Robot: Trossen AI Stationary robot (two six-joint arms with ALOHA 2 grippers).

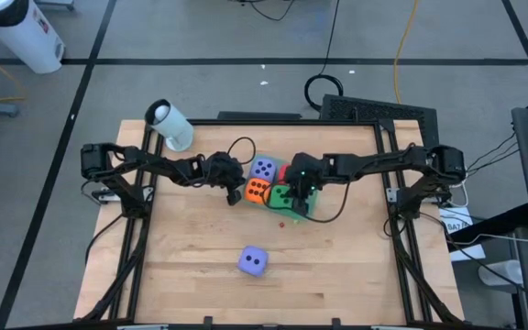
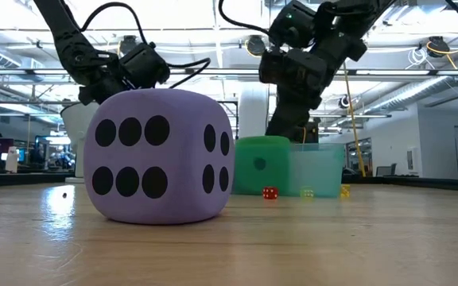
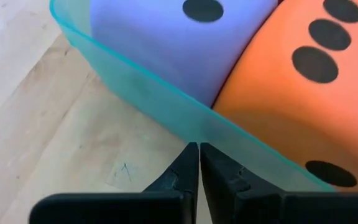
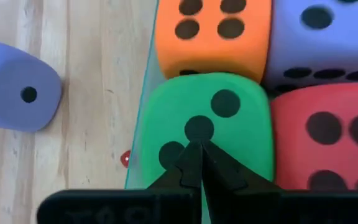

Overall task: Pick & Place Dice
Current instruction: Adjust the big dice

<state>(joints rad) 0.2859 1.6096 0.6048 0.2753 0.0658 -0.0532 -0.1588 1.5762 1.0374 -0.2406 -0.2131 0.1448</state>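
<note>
A translucent green container (image 1: 293, 209) sits mid-table and holds several dice: lavender (image 1: 264, 169), orange (image 1: 257, 190), green (image 1: 281, 194) and red (image 1: 289, 174). A second lavender die (image 1: 253, 261) rests on its own near the table's near edge and fills the low view (image 2: 161, 155). My left gripper (image 3: 199, 152) is shut, with its tips at the container's left wall (image 3: 166, 102). My right gripper (image 4: 197, 152) is shut over the green die (image 4: 229, 124). My left gripper has its shut fingertips (image 3: 188, 155) at the outside of the container's left wall (image 3: 194, 134), coming slanting down from the table's left; I cannot tell whether they touch it. My right gripper points down from above, its shut fingertips (image 4: 191, 162) at the middle pip (image 4: 199, 127) of the green die's top face. The die sits in the container; I cannot tell whether the tips touch it.
A white cylinder (image 1: 170, 125) lies at the table's far left corner. Tiny dice, one red (image 2: 269, 193) and two yellowish (image 2: 307, 192), lie on the wood near the container. Bare wood (image 1: 337, 266) surrounds the lone lavender die.
</note>
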